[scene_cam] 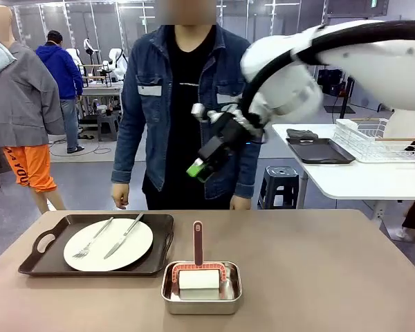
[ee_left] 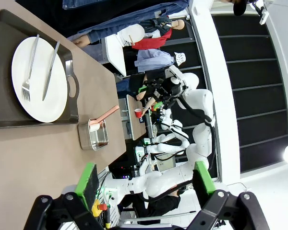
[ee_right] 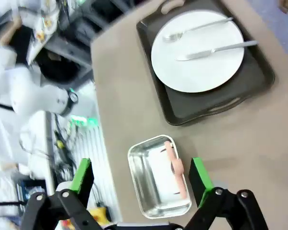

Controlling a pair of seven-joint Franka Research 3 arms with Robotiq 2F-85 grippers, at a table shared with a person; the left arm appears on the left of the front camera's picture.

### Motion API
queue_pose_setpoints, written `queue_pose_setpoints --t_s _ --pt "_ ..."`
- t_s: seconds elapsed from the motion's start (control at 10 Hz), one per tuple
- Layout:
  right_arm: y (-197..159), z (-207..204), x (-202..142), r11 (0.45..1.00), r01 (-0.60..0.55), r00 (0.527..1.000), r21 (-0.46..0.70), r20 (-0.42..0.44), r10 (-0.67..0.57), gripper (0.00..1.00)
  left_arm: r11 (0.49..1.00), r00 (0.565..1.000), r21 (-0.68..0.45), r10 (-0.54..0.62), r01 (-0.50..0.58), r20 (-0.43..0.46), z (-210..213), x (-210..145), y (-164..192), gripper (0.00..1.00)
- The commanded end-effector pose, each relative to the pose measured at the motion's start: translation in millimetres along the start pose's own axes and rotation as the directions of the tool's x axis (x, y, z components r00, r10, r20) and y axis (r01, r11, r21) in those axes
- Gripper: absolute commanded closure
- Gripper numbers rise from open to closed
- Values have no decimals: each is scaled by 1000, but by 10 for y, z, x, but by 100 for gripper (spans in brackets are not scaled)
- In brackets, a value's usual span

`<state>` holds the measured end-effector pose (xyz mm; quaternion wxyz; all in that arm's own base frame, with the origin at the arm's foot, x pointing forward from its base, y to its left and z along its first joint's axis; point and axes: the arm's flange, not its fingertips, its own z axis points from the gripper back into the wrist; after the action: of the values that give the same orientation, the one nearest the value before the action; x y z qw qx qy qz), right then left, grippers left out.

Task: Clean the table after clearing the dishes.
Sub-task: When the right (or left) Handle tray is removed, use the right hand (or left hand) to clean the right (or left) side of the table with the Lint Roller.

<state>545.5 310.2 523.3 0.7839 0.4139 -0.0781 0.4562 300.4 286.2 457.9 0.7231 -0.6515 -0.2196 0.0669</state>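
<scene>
Both my claws are released, two of them, each with nothing between its green pads. My right claw (scene_cam: pixel 198 169) hangs high over the table (scene_cam: pixel 332 277), tilted down toward my left side. My left claw (ee_left: pixel 145 178) has only open air in its gap.

Nearest to me, close to the table's near edge, sits one steel pan (scene_cam: pixel 167 294). One pink-handled tool (scene_cam: pixel 198 243) stands in it, handle upright, with one white block (scene_cam: pixel 199 279) at its foot.

Just beyond the pan and to my left lies one dark brown tray (scene_cam: pixel 159 232), flat on the tan top. It carries one white plate (scene_cam: pixel 135 252). On that plate lie one fork (scene_cam: pixel 93 238) and one knife (scene_cam: pixel 123 236), side by side and apart.

At the far edge stands one person (scene_cam: pixel 152 104) in a denim jacket, both hands (scene_cam: pixel 120 196) hanging low.

Farther back on my right is one white table (scene_cam: pixel 360 183), bearing one dark tray (scene_cam: pixel 321 150) and one wire rack (scene_cam: pixel 373 142).
</scene>
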Motion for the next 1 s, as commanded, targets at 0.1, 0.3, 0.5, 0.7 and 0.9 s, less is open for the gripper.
queue_pose_setpoints --t_s 0.1,0.3,0.5,0.7,0.9 --pt "-202 803 -1406 948 256 887 191 344 -309 0 1000 1000 -7 -1 1 -6 25 -30 -23 0" --pt "-381 1503 -2331 876 360 779 320 414 -471 0 1000 1000 -7 -1 1 -6 25 -30 -23 0" --pt "-439 2222 -3378 795 485 643 364 468 -607 0 1000 1000 -7 -1 1 -6 25 -30 -23 0" --pt "-355 2616 -4263 734 579 519 355 534 -668 0 1000 1000 -7 -1 1 -6 25 -30 -23 0" --pt "-242 2662 -5031 698 610 420 374 595 -685 0 1000 1000 -7 -1 1 -6 25 -30 -23 0"
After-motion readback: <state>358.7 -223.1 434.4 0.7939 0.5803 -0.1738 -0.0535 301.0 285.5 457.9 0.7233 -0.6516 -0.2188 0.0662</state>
